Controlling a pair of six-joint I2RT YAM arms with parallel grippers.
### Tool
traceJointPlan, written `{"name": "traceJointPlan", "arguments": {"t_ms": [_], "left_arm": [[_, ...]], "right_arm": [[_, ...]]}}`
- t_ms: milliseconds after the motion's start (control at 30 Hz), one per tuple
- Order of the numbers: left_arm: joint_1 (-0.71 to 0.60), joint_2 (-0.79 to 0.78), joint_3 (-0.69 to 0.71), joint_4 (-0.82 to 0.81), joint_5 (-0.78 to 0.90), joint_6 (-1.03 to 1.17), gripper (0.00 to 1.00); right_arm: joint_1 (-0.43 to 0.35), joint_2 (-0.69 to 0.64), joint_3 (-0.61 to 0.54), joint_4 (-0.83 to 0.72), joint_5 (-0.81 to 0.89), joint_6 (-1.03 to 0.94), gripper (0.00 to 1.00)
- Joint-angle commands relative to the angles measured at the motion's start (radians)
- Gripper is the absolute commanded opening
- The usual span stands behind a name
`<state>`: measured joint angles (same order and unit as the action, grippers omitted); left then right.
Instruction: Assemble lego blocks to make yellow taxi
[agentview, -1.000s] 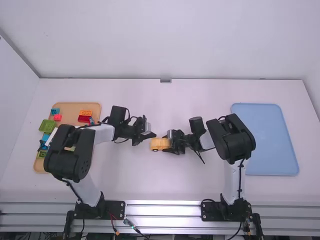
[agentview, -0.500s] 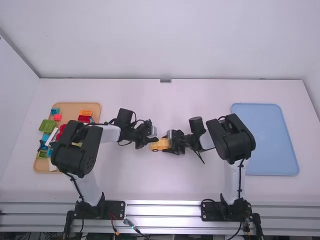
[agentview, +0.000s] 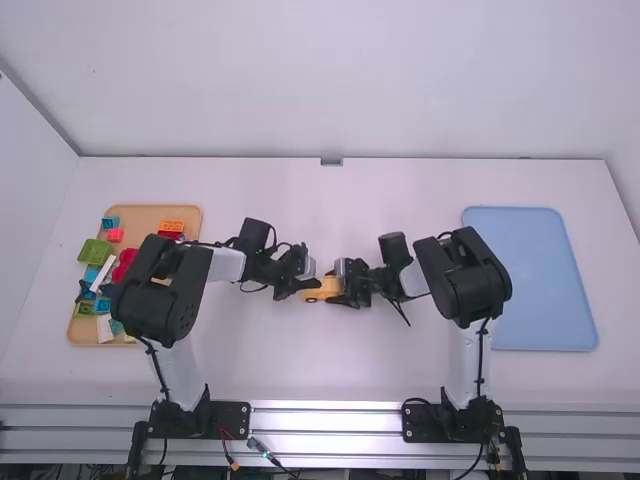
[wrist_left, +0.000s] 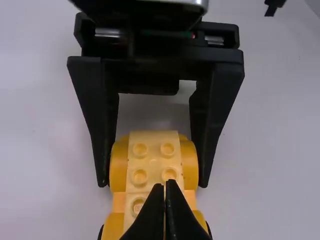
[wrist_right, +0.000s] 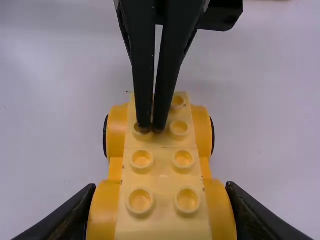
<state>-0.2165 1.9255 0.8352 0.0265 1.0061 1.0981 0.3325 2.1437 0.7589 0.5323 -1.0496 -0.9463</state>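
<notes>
At the middle of the table in the high view, my left gripper is over the left end of the yellow toy car, and my right gripper is at its right end. My left gripper has its fingers together above the studded top of the car. In the right wrist view those tips are over studs near the car's far end, contact unclear. My right gripper is shut on the near wheel-cover section of the car, one finger on each side.
On the left, a tan tray carries several loose blocks, among them green, red and blue ones, partly behind the left arm. A blue tray lies on the right side of the table.
My left gripper has moved right, from beside the car's left end to over it, and its arm has swung off part of the tan tray. The right arm and car have stayed put.
</notes>
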Motion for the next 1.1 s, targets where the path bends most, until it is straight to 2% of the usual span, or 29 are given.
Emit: {"name": "traceJointPlan", "arguments": {"t_ms": [0, 267, 467, 567, 667, 867, 1067], "left_arm": [[-0.031, 0.08, -0.035, -0.03, -0.216, 0.019, 0.02], [-0.024, 0.079, -0.01, -0.081, -0.289, -0.009, 0.02], [-0.032, 0.079, -0.029, -0.031, -0.32, -0.041, 0.02], [-0.028, 0.075, -0.021, 0.0, -0.284, -0.054, 0.02], [-0.006, 0.029, 0.001, -0.017, -0.197, -0.032, 0.02], [0.09, -0.173, 0.092, -0.193, 0.048, 0.134, 0.02], [0.182, -0.303, 0.145, -0.227, 0.009, -0.015, 0.02]], "right_arm": [[0.007, 0.018, 0.034, -0.032, 0.03, 0.006, 0.55], [0.007, 0.018, 0.043, -0.043, 0.03, 0.004, 0.54], [0.007, 0.018, 0.04, -0.04, 0.03, -0.002, 0.54], [0.007, 0.018, 0.04, -0.04, 0.043, -0.001, 0.54], [0.007, 0.018, 0.04, -0.041, 0.077, -0.001, 0.54], [0.007, 0.018, 0.04, -0.04, 0.087, -0.001, 0.54], [0.007, 0.018, 0.04, -0.04, 0.086, -0.001, 0.54]]}}
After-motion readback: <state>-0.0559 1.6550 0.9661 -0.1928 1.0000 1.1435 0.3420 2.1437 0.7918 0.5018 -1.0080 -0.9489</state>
